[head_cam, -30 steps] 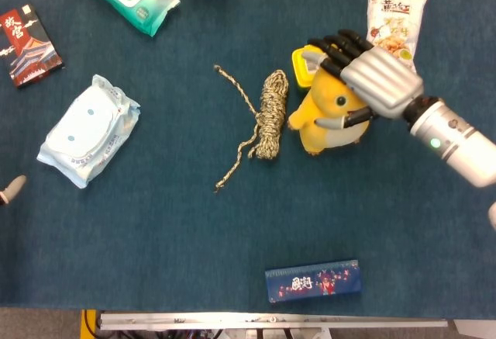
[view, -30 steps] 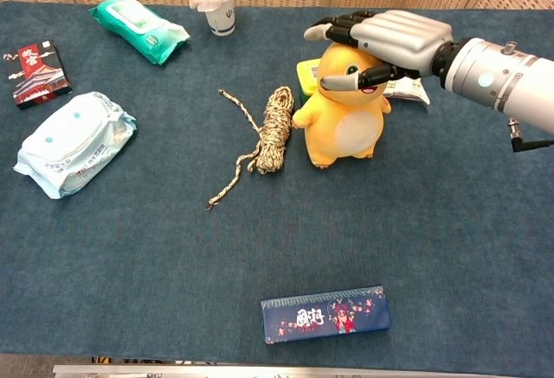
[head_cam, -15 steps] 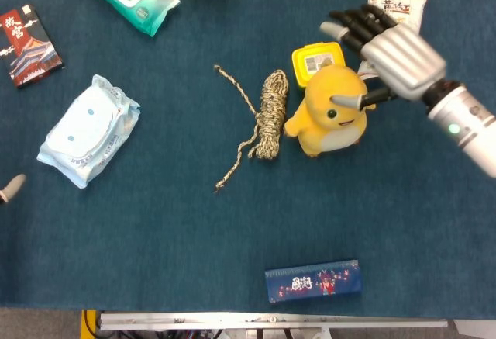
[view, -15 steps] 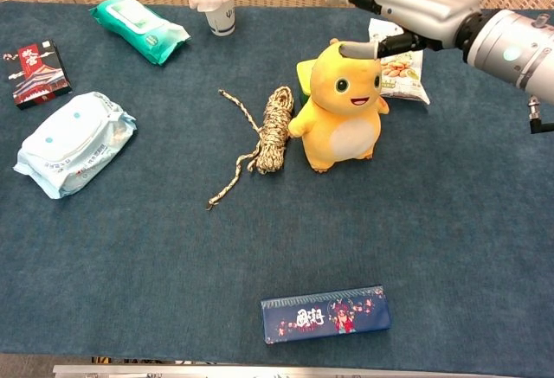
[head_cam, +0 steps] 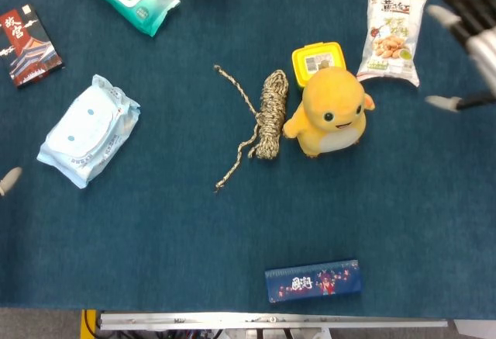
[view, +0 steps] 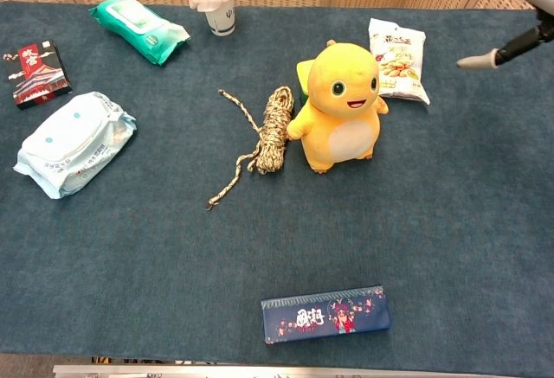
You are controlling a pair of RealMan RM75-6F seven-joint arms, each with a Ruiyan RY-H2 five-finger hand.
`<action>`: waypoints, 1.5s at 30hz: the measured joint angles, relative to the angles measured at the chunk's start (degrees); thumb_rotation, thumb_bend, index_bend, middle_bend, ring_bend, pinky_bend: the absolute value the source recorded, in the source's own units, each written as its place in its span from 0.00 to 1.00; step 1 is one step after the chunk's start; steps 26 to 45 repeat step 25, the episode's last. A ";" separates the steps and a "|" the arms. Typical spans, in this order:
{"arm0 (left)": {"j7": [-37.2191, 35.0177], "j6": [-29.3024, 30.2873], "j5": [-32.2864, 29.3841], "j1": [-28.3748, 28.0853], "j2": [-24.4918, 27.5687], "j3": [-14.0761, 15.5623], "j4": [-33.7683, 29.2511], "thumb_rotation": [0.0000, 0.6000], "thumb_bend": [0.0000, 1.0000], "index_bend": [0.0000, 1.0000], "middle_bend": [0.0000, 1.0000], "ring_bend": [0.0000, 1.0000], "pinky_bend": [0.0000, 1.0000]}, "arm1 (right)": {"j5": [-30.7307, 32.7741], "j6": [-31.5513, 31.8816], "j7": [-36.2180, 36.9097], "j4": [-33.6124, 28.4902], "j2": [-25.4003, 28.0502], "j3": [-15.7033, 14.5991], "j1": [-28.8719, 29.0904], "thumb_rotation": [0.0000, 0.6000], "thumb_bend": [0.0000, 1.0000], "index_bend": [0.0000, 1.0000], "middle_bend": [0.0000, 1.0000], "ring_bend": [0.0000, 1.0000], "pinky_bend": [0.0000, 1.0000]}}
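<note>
Fingers (head_cam: 442,15) of the right hand (head_cam: 474,44) are seen spread and empty, well apart from one yellow plush toy (head_cam: 332,112) standing upright mid-desk (head_cam: 155,230). Beside it, one rope bundle (head_cam: 271,112) and one snack packet (head_cam: 394,30) are counted. Only what may be a fingertip of the left hand (head_cam: 9,180) is shown, so its state cannot be told.

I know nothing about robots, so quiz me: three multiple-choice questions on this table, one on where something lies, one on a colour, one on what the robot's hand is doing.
1. What lies just left of the yellow plush toy in the chest view?
A. rope bundle
B. snack bag
C. blue box

2. What colour is the table cloth?
A. red
B. dark blue
C. white

3. The right hand is
A. gripping the toy
B. holding the rope
C. empty, fingers apart

Answers: 1 A, the rope bundle lies beside the toy's arm. 2 B, the cloth is dark blue throughout. 3 C, the hand holds nothing, well clear of the toy.
</note>
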 measured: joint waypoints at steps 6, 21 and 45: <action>0.78 -0.57 0.09 -0.80 -0.29 -0.33 -0.31 0.69 0.03 0.16 0.07 0.01 0.00 | 1.76 5.89 -1.09 -1.69 2.34 -2.11 -6.67 0.61 0.00 0.00 0.04 0.00 0.00; 2.13 -0.54 0.80 -1.42 -0.10 -0.25 -2.18 0.70 0.03 0.15 0.07 0.01 0.00 | -4.12 21.01 3.48 -1.76 2.60 -4.63 -19.44 0.61 0.00 0.00 0.04 0.00 0.00; 2.51 -0.98 0.86 -1.59 -0.06 0.00 -2.30 0.70 0.03 0.15 0.07 0.01 0.00 | -5.09 21.82 4.11 -1.97 2.45 -4.35 -20.56 0.61 0.00 0.00 0.04 0.00 0.00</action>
